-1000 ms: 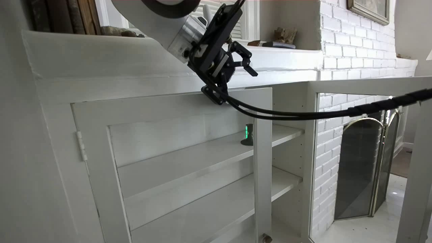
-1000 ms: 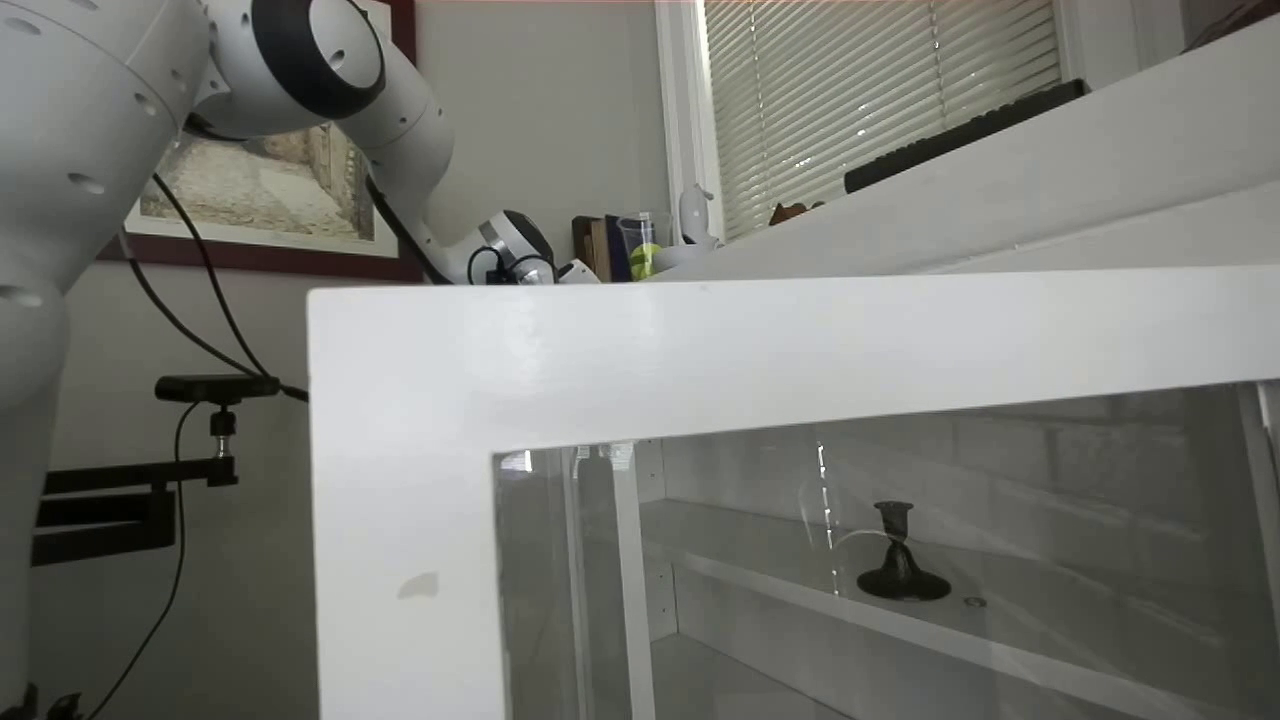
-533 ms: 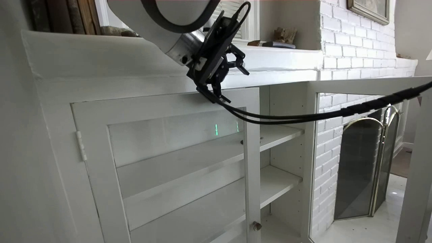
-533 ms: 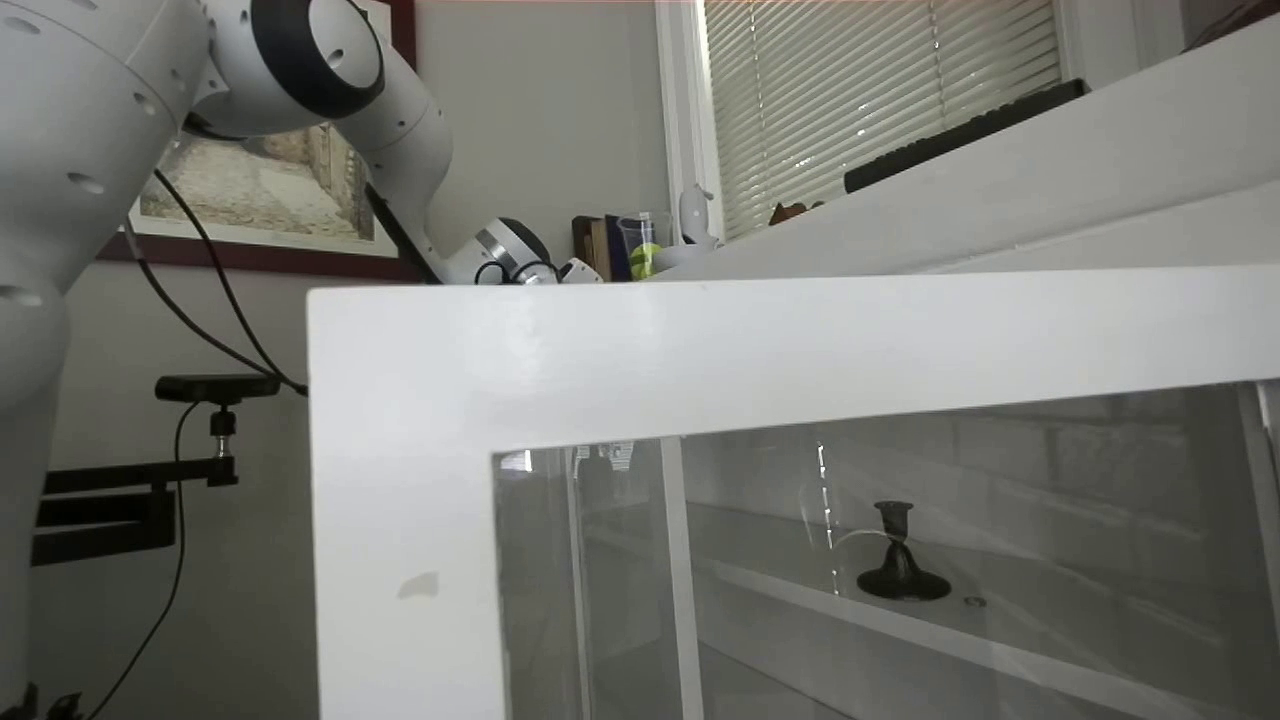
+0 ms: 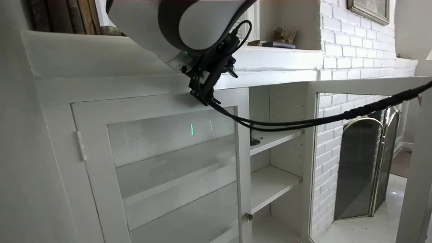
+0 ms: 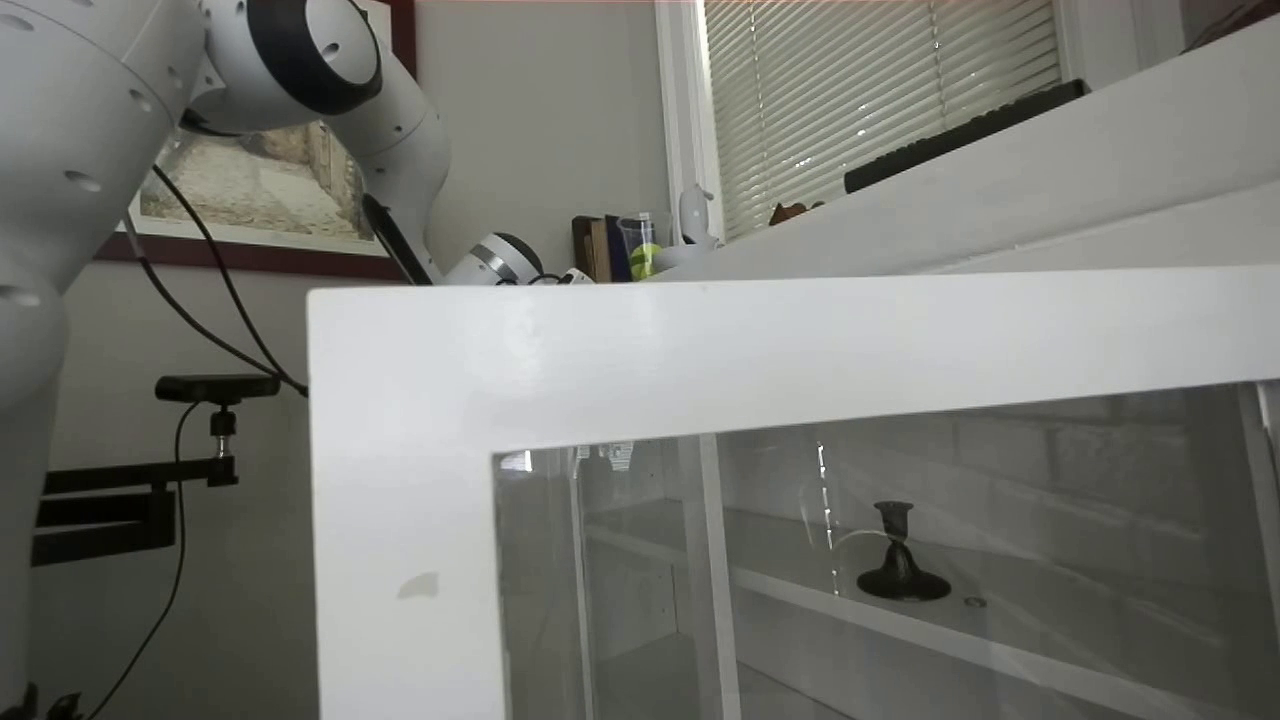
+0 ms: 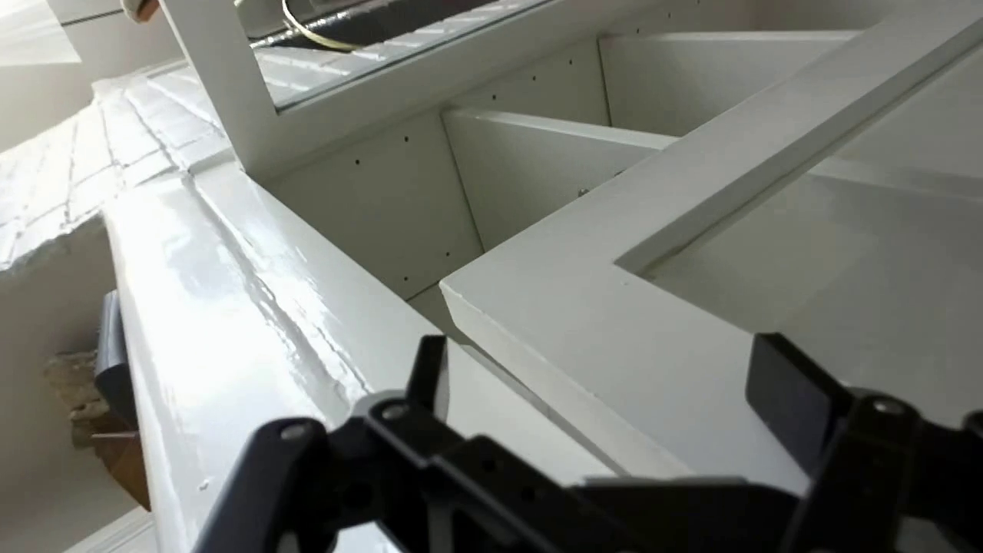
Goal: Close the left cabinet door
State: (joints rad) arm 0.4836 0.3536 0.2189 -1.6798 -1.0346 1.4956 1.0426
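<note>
Wrist view gave us the gripper (image 7: 603, 372) with its two black fingers (image 7: 425, 376) spread well apart and the upper frame of the left cabinet door (image 7: 637, 330) showing between them, though we could not tell whether either finger touched it. In an exterior view we found that door ajar on its white hinge (image 5: 81, 145), the small knob (image 5: 248, 217) near its free edge and white shelves (image 5: 274, 185) visible beyond. Through another glazed door (image 6: 760, 350), in an exterior view, we made out a dark candlestick (image 6: 901, 578) standing upright on a shelf.
</note>
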